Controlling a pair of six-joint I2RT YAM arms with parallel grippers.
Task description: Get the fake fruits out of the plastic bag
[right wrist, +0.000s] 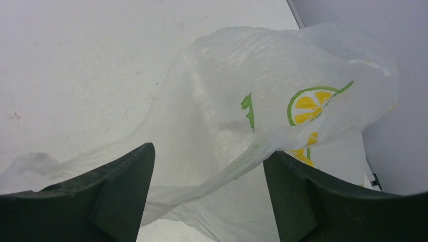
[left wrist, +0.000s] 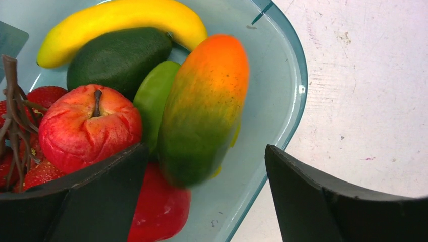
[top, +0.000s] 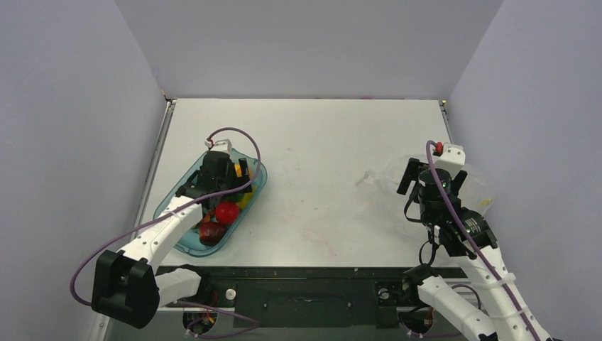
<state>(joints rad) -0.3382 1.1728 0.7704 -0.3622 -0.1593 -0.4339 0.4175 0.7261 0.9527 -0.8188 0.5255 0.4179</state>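
Every fake fruit in view lies in the translucent teal-blue oval tray (left wrist: 290,101) at the left of the white counter (top: 319,156), well apart from the thin whitish plastic bag (right wrist: 282,80) at the far right. The left jaws stand wide open over the tray and grip nothing; the orange-green plastic mango (left wrist: 207,101) lies between them, leaning on the other fruits close to the rim. The right jaws are also spread wide and empty, with a twisted strand of the bag running between them. The mango looks poorly settled, so a nudge from the left jaws as they lift could roll it over the rim onto the counter. The light film could catch on the right jaws and be dragged, or slip off the nearby counter edge. Only the left wrist view separates the yellow banana (left wrist: 121,22), the red apple (left wrist: 86,126) and the dark green oval fruit (left wrist: 118,58). Only the right wrist view shows the bag's lemon-slice print and no fruit shape through it; from overhead the right arm (top: 454,220) hides most of the bag.
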